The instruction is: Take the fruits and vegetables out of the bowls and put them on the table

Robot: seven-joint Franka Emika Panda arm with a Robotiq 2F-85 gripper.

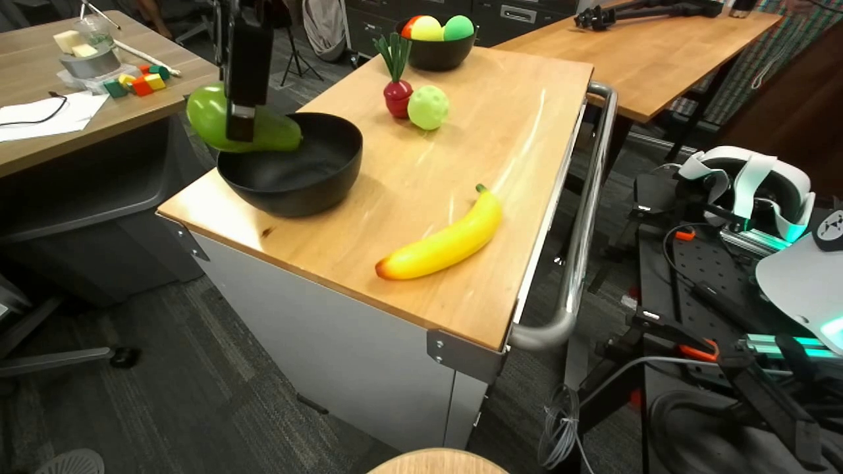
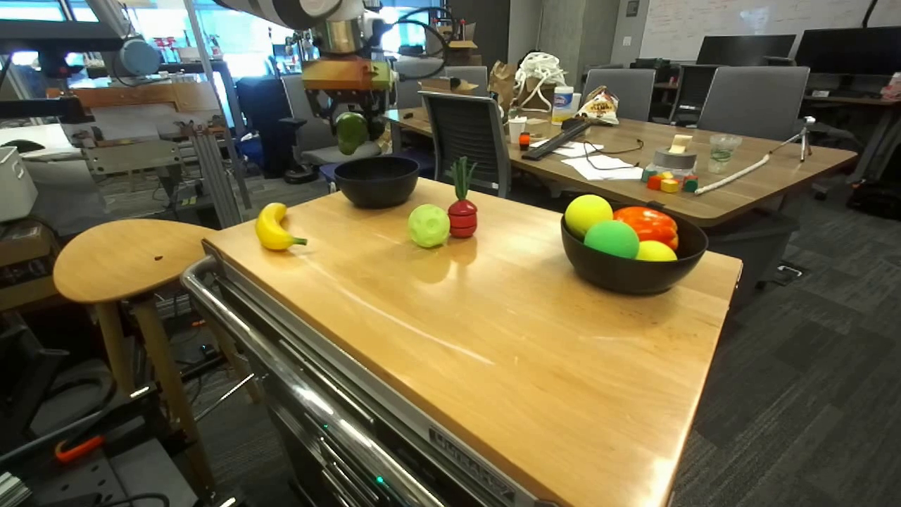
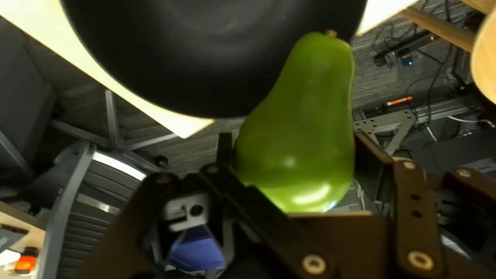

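Note:
My gripper [image 3: 296, 151] is shut on a green pear-shaped fruit [image 3: 306, 104], its fingers on either side of the wide end. In both exterior views this fruit [image 1: 207, 118] hangs over the rim of a black bowl [image 2: 378, 184], which looks bare inside in the wrist view. A banana [image 1: 441, 243], a pale green ball [image 2: 429, 226] and a red vegetable with green leaves [image 2: 462, 217] lie on the table [image 2: 450, 317]. At the table's opposite end, another black bowl [image 2: 626, 274] holds a red pepper [image 2: 647, 225], a green ball [image 2: 611, 240] and yellow balls [image 2: 588, 213].
A metal bar handle [image 1: 589, 197] runs along one long side of the table. Beside the table stand a cluttered desk [image 2: 760, 183] and a grey chair [image 2: 468, 134]. A round wooden stool [image 2: 127, 257] is near the banana end.

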